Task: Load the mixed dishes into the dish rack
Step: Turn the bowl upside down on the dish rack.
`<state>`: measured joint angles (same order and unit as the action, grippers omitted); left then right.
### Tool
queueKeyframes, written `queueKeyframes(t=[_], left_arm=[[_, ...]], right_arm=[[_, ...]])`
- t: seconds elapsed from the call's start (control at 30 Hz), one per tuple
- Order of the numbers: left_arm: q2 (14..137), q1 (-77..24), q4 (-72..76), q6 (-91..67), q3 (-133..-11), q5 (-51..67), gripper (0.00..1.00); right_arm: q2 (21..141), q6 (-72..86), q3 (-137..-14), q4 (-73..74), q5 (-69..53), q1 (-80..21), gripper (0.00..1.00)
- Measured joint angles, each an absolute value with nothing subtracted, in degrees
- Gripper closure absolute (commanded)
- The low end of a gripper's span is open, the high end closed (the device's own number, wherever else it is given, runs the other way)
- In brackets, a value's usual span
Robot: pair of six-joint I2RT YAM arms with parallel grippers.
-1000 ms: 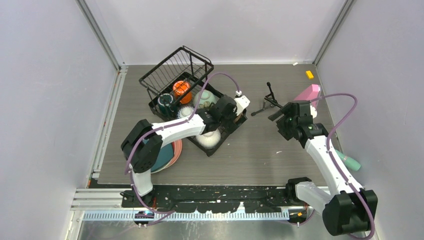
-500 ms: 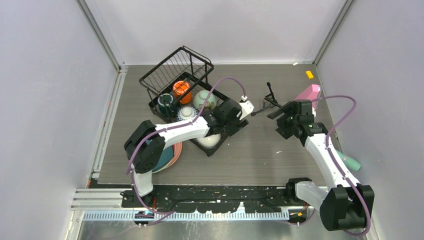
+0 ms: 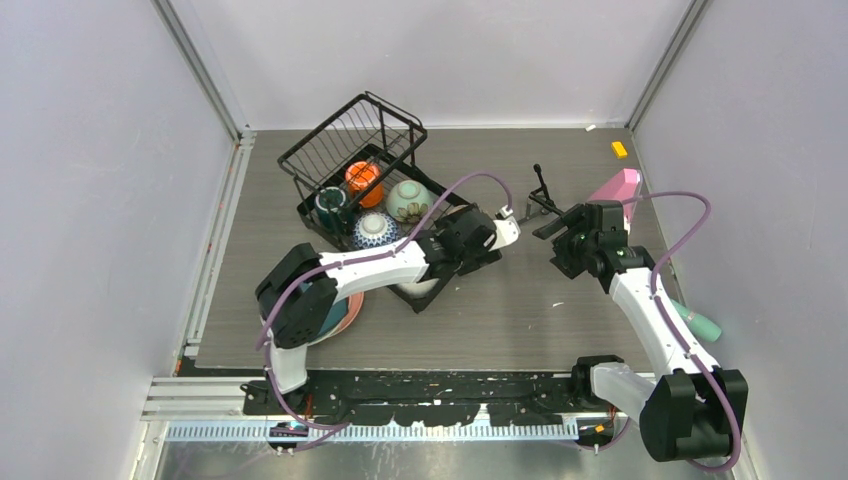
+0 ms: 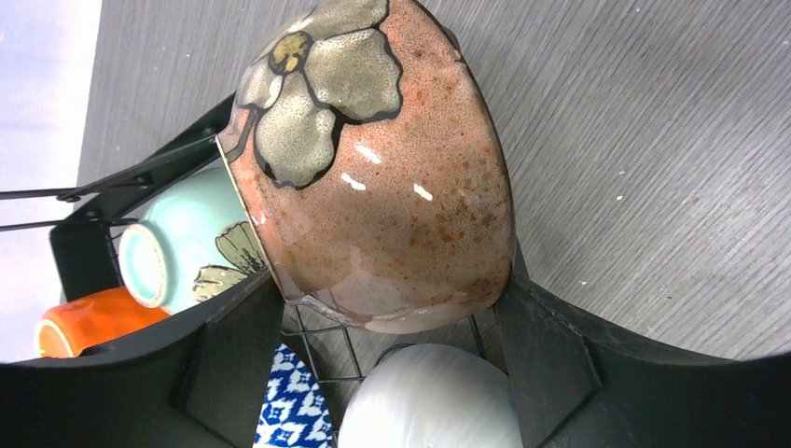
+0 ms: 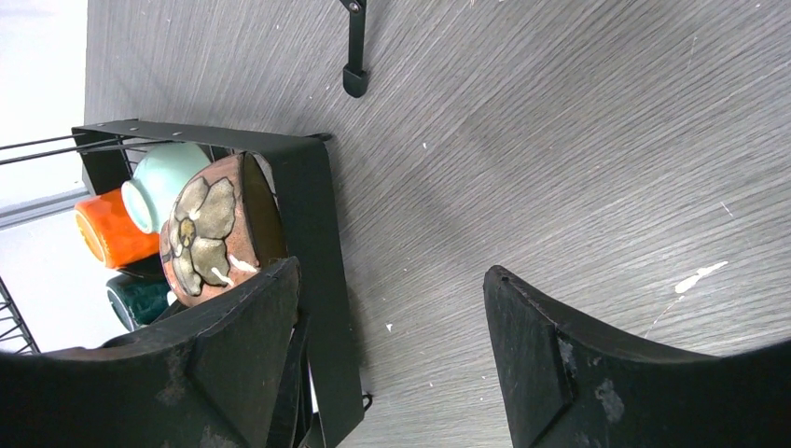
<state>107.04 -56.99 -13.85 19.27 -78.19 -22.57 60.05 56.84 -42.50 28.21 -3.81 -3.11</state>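
2 fingers of the left gripper (image 4: 390, 308) flank the tan bowl (image 4: 392, 168), which stands on edge at the right end of the dish rack (image 5: 322, 233), beside the mint bowl (image 4: 187, 238); whether they pinch it I cannot tell. Right gripper (image 5: 392, 308) hangs spread and empty over the table (image 5: 560, 140), right of the rack.

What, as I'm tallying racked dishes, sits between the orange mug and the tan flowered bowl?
The mint bowl, tipped on its side; the left wrist view shows it between the orange mug and tan bowl.
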Motion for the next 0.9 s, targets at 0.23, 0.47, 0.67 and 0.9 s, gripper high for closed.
queueKeyframes(t=[0.23,0.47,0.67,0.9], left_arm=[[107.28,-57.56,-13.96,22.74,-78.17,-26.02,0.28],[107.35,-56.71,-14.06,23.03,-77.80,-28.69,0.26],[107.33,-55.27,-14.26,21.74,-77.78,-28.95,0.27],[106.61,-52.60,-15.05,19.44,-77.78,-28.82,0.28]], right_arm=[[60.03,56.66,-42.00,27.49,-4.40,-3.11,0.23],[59.99,56.62,-41.25,27.22,-5.10,-3.11,0.23],[59.99,56.05,-41.23,27.20,-5.61,-3.11,0.23],[59.99,55.83,-41.08,26.63,-6.59,-3.05,0.23]])
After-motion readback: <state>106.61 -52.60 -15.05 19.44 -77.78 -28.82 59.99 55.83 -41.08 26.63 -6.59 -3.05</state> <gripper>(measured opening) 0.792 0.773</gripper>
